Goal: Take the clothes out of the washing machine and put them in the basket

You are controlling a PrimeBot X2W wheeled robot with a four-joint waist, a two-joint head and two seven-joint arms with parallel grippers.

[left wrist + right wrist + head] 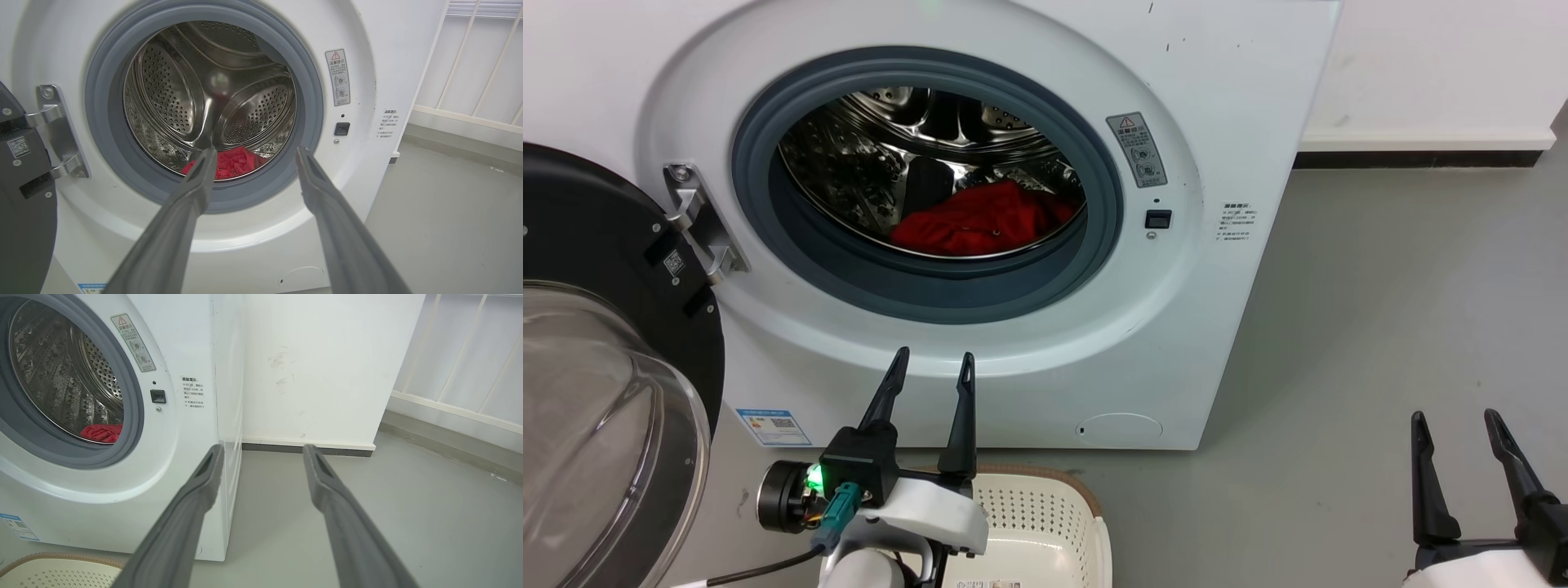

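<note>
Red clothes (980,222) lying in the washing machine (1241,122), lower edge hiding behind the grey ring (1111,220), left gripper (934,354) fingers gaping empty, arm (931,514) covering part of the basket (1045,506), right gripper (1454,416) gaping too

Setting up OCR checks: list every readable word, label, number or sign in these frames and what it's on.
Nothing reads clearly enough to quote.
Grey sticker on the washing machine: red warning triangle, Chinese print too small.
Text block right of the latch: Chinese, blurred.
Blue label low on its front: QR code, print too small.
Door sticker: QR code only.
</note>
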